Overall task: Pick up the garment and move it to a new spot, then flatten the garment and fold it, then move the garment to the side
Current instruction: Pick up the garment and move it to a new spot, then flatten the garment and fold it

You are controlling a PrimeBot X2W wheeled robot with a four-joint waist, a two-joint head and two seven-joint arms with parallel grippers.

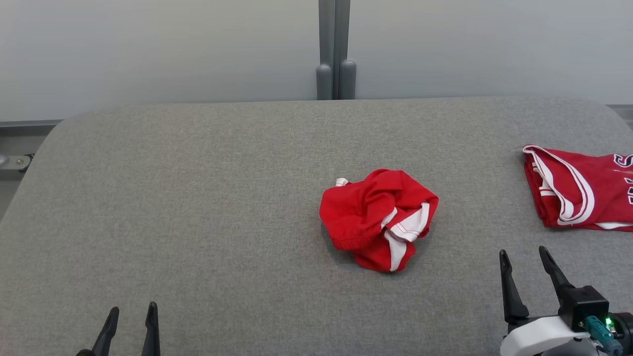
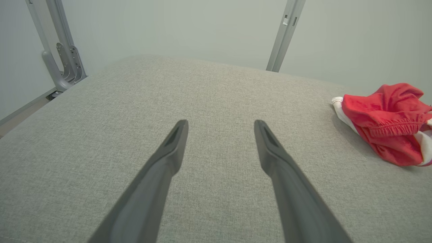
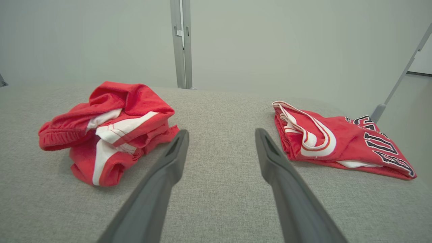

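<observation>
The garment [image 1: 378, 217] is a crumpled red piece with white stripes, bunched into a heap near the middle of the grey padded table [image 1: 198, 198]. It lies at the right edge of the left wrist view [image 2: 388, 121] and on the left in the right wrist view [image 3: 111, 131]. My left gripper [image 1: 132, 311] stands open at the lower left, far from the heap, with nothing between its fingers [image 2: 175, 141]. My right gripper [image 1: 524, 254] is open at the lower right, short of the heap and to its right, its fingers [image 3: 177, 148] bare.
A second red garment [image 1: 578, 188] with white trim and dark lettering lies folded flat at the table's right edge, also in the right wrist view [image 3: 337, 141]. A grey post [image 1: 335, 49] stands behind the table's far edge against a pale wall.
</observation>
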